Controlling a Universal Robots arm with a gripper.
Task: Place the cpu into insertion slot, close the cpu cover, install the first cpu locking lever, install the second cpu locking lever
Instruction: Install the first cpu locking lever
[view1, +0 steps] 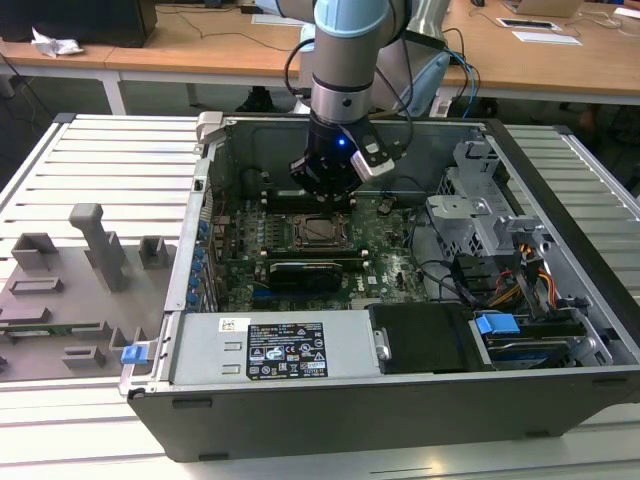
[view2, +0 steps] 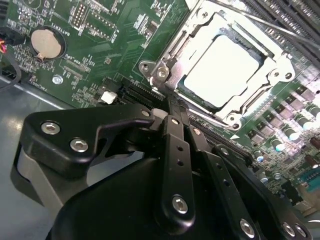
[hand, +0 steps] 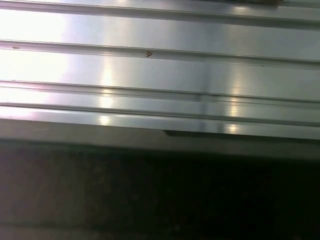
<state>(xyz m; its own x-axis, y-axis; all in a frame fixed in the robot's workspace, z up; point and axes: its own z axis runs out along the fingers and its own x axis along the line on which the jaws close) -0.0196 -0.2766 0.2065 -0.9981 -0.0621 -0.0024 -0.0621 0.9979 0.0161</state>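
The cpu (view2: 220, 65) lies flat in the insertion slot (view1: 322, 230), its pale metal top showing through the cut-out. The cpu cover (view2: 274, 75), a silver frame, lies down around it. A thin metal locking lever (view2: 215, 121) runs along one edge of the socket. In the exterior view my gripper (view1: 326, 192) hangs inside the open computer case, just above the far edge of the socket. In the second wrist view the black fingers (view2: 172, 125) come together at the socket's corner, and the gripper (view2: 172, 106) looks shut. It does not pinch the lever.
A green motherboard (view1: 385, 255) fills the case floor, with a black card (view1: 305, 272) in front of the socket and a coin battery (view2: 47, 42). A grey power supply (view1: 285, 350) sits at the front, a drive cage (view1: 470, 215) on the exterior view's right, and grey fixtures (view1: 100, 245) on the ribbed table.
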